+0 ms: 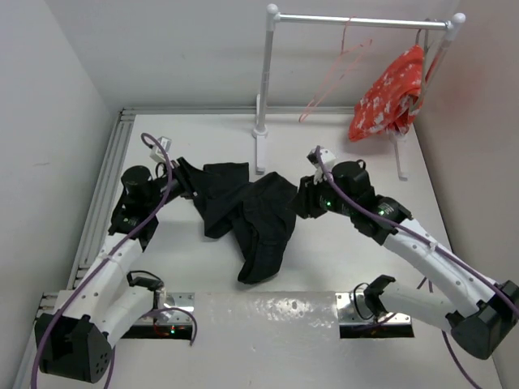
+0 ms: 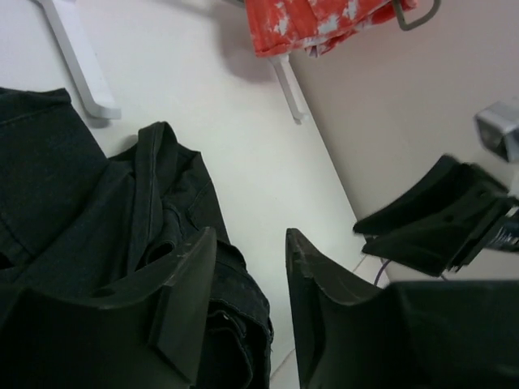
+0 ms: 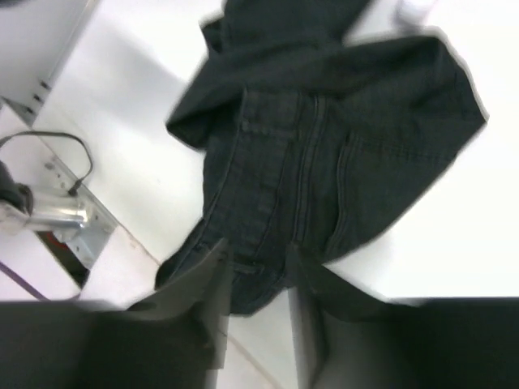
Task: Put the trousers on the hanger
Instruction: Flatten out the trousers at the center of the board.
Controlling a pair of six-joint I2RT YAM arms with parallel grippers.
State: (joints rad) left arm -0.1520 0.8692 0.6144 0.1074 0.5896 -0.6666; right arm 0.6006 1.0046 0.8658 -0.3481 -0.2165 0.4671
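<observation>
Left pincer (image 2: 250,235) at left end of trousers (image 1: 251,207), right pincer (image 3: 258,251) at right end

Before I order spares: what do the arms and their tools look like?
The left arm and right arm have white links, black joints and bases, and purple cables. The left tool and right tool each have two black, wedge-shaped fingers.

Red-and-white cloth (image 1: 388,93) at right end of white rail stand (image 1: 265,73)
</observation>
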